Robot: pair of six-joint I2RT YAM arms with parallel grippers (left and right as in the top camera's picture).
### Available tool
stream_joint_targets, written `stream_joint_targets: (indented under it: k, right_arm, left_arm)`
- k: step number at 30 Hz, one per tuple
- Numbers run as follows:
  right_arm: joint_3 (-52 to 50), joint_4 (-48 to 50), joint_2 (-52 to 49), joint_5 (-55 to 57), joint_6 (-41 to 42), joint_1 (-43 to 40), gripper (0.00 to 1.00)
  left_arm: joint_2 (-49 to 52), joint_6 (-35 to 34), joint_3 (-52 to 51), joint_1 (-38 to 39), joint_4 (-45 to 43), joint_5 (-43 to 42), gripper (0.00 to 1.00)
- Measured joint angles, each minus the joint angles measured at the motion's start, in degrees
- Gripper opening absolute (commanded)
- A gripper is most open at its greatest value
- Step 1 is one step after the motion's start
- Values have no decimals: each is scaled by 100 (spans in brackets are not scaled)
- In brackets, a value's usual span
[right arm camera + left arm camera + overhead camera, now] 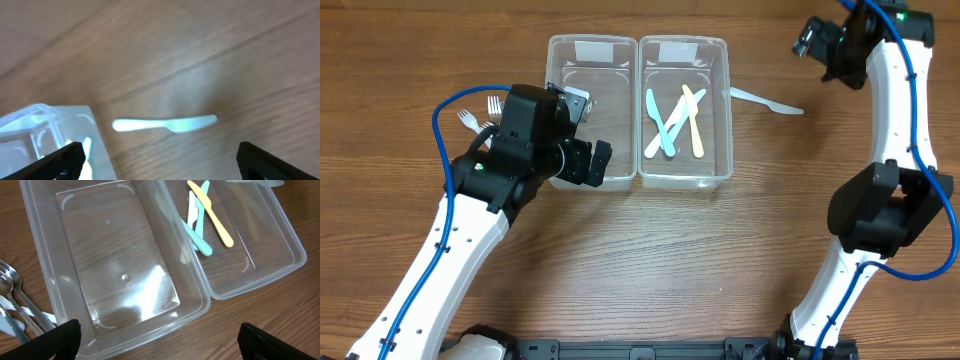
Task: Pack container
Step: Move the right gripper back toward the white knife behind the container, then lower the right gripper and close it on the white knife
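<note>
Two clear plastic containers stand side by side. The left container (590, 60) (45, 270) has nothing in it. The right container (725, 110) (290, 245) holds several plastic knives (672, 120) (200, 220), teal, white and yellow. A white plastic knife (767, 101) (165, 124) lies on the table right of the containers. Several forks (480, 112) (15, 305) lie left of the left container. My left gripper (582, 160) (160, 345) is open and empty over the left container's near rim. My right gripper (820, 42) (160, 160) is open and empty, high above the white knife.
The wooden table (670, 260) runs wide in front of the containers. The right arm's base link (885, 205) stands at the bottom edge, right of centre.
</note>
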State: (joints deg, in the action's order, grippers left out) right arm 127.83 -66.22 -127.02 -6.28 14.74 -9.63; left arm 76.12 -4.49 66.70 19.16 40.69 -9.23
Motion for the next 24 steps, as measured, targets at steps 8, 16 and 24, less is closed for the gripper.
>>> stream_joint_targets:
  k: [8,16,24]
  right_arm:
    - [-2,116,-387,-308,2,205,100]
    - [-76,87,-660,22,-708,409,100]
    - [-907,949,-660,101,-1176,393,100]
  left_arm:
    - [0,0,0,0,0,2,100]
    - [0,0,0,0,0,2,100]
    - [0,0,0,0,0,2,100]
